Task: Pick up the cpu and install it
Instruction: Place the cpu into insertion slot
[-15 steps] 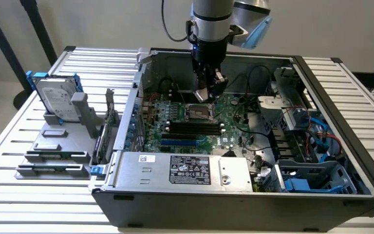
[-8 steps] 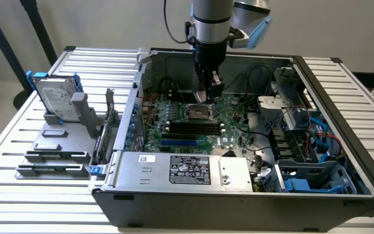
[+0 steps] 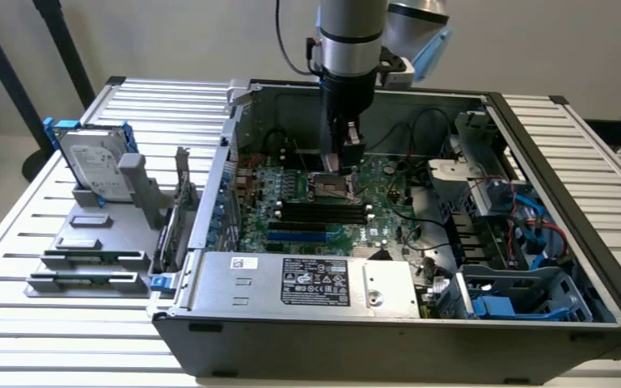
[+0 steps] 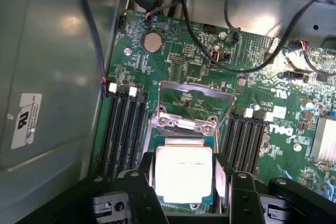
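The cpu [image 4: 184,174], a small square chip with a pale metal top on a green edge, sits between my gripper's [image 4: 185,178] two dark fingers [image 4: 146,174], which press against its opposite sides. Beyond the chip, the socket's metal load frame [image 4: 191,95] stands raised on the green motherboard [image 4: 283,98]. In the exterior view my gripper [image 3: 345,166] points straight down inside the open computer case, just above the socket [image 3: 332,188] at the board's middle.
Black memory slots [image 4: 123,129] flank the socket on both sides and black cables [image 4: 252,61] cross the board. A hard drive in a blue bracket [image 3: 95,166] and grey tray blocks [image 3: 90,259] stand at the exterior view's left. The power supply [image 3: 300,283] fills the left part of the case front.
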